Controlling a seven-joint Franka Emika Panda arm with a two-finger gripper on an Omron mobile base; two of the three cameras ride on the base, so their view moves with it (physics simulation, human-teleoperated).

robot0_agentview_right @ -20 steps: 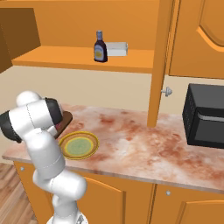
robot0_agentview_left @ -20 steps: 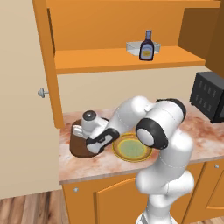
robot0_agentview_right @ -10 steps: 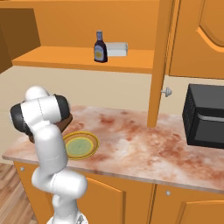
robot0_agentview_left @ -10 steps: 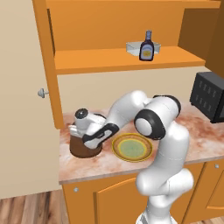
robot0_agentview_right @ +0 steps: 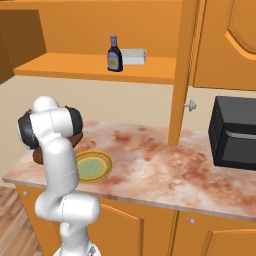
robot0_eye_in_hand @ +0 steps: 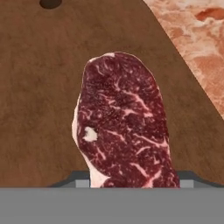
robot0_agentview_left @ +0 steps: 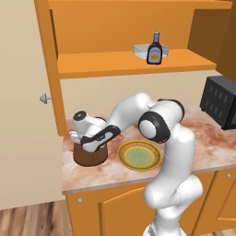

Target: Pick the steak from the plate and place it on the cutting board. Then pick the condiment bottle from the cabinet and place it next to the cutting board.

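Observation:
The steak point(robot0_eye_in_hand: 124, 127), dark red with white marbling, stands between my gripper's fingertips point(robot0_eye_in_hand: 81, 180), which press its two lower sides. My gripper point(robot0_agentview_left: 90, 144) is shut on it and hangs low over the dark brown cutting board point(robot0_agentview_left: 90, 157) at the counter's left end; the same board point(robot0_eye_in_hand: 39, 87) fills the background in the hand view. The plate point(robot0_agentview_left: 123, 160) lies bare just right of the board. The dark condiment bottle point(robot0_agentview_left: 154, 50) stands upright on the shelf of the orange cabinet point(robot0_agentview_left: 106, 63), and from the right the condiment bottle point(robot0_agentview_right: 114, 56) shows on that shelf too.
A clear tray point(robot0_agentview_left: 140, 48) sits behind the bottle on the shelf. The orange cabinet door point(robot0_agentview_left: 23, 115) stands open at the left. A black microwave point(robot0_agentview_right: 235, 132) occupies the counter's right end. Marbled counter lies bare between plate and microwave.
The arm has shifted slightly left over the cutting board, and the hand has risen a little.

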